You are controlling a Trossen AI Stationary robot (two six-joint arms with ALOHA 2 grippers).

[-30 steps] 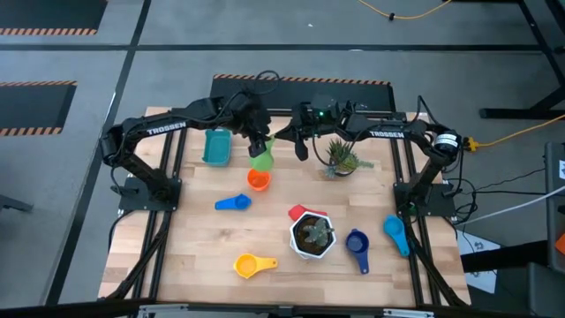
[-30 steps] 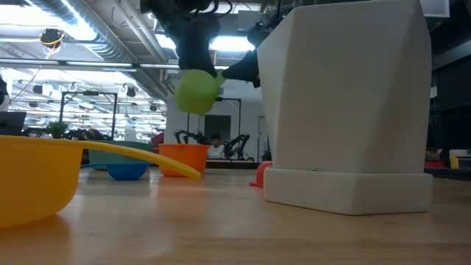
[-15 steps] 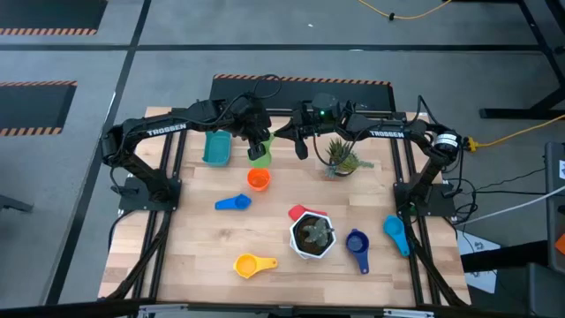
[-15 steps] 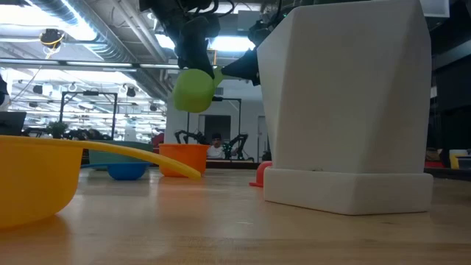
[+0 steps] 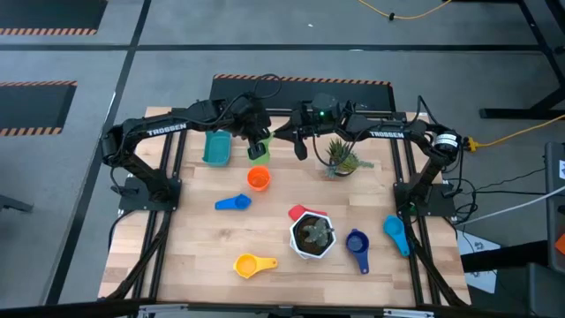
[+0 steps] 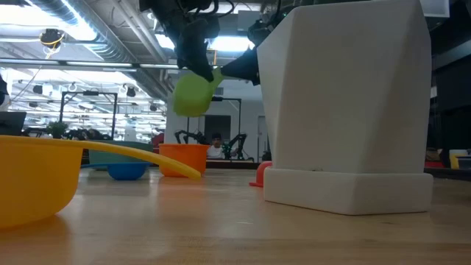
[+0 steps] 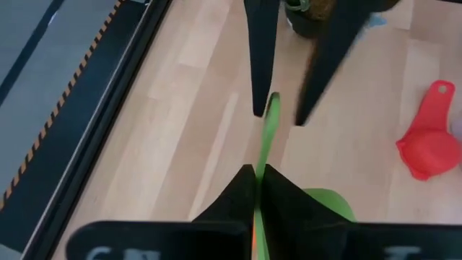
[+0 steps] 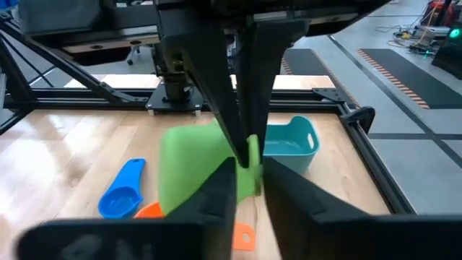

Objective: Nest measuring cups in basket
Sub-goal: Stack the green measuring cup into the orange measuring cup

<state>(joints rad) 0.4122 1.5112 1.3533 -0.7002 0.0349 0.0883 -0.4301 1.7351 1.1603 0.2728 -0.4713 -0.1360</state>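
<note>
Green measuring cup point(image 6: 193, 94) hanging in the air just beside the teal basket point(image 5: 216, 147), above the counter point(image 5: 194, 247). Left pincer point(image 7: 258, 175) is clamping its flat handle edge-on, fingers together on the strip. Right pincer point(image 8: 247, 167) is sitting at the same handle farther out; its fingers are showing a slight gap around the strip, so a handover looks to be under way, but I cannot tell whether it is gripping or letting go.

Handling, as a judgement: thin moulded plastic, light, stiff, smooth enough to pivot in a narrow pinch. The handle is the sensible hold; the bowl is too round and slick.

Containers: the basket is appearing empty from above. Orange cup point(image 5: 257, 179) is standing on the counter near the basket, with nothing visible inside. Light blue cup point(image 5: 233, 203), yellow cup point(image 5: 252, 263), red cup point(image 5: 298, 213), dark blue cup point(image 5: 357, 244) and a second light blue cup point(image 5: 395, 233) are lying scattered farther from the basket. White hexagonal pot point(image 5: 312, 237) is holding a small plant.
</note>
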